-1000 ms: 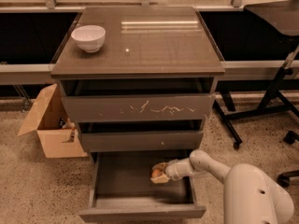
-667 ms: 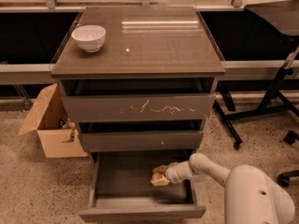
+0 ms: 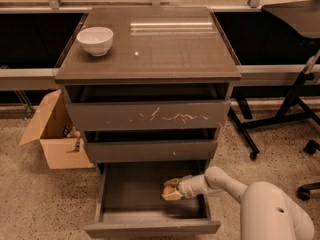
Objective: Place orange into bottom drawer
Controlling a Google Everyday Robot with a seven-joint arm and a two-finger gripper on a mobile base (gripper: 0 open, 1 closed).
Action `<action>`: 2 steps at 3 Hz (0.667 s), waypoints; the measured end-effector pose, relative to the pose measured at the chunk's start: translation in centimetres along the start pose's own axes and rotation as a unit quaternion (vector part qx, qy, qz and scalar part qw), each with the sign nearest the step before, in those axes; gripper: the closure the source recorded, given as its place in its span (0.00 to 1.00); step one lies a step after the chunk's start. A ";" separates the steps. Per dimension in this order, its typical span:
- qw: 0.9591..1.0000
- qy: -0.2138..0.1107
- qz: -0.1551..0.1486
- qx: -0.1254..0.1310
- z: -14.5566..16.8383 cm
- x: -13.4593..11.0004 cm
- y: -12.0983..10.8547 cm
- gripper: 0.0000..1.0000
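Little has shifted since a second ago: my gripper (image 3: pixel 171 189) stays low inside the deep, dark grey-brown bottom drawer (image 3: pixel 131 186), right of centre. Its tan fingers are opening around the small, round, matte orange (image 3: pixel 167 189) close above the flat grey drawer bottom; I cannot tell whether the fruit touches it. The smooth white arm (image 3: pixel 226 182) reaches in over the drawer's right wall, and its rounded shell fills the lower right corner, cut off by the frame.

On the glossy top of the grey-brown three-drawer desk (image 3: pixel 160 54) sits a round white bowl (image 3: pixel 95 40), at the back left. The top drawer (image 3: pixel 100 115) carries pale scratches; the shallow middle drawer (image 3: pixel 150 151) overhangs the back of the open one. An open brown cardboard box (image 3: pixel 56 143) stands on the speckled floor (image 3: pixel 30 204) just left of the desk; its contents are hard to make out. A black metal stand (image 3: pixel 292 96) stands to the right.
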State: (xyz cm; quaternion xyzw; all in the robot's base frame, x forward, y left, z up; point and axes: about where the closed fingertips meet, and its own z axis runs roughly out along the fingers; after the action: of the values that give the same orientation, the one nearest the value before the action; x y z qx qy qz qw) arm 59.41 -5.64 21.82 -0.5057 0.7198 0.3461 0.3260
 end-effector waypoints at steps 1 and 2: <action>1.000 -0.020 -0.002 -0.005 -0.8 0.0 -0.1 0.13; 0.999 -0.043 -0.009 -0.003 -2.2 -0.2 -0.1 0.00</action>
State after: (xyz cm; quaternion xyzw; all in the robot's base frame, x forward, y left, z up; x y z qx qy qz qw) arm 59.31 -7.45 23.15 -0.4974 0.6996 0.3672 0.3583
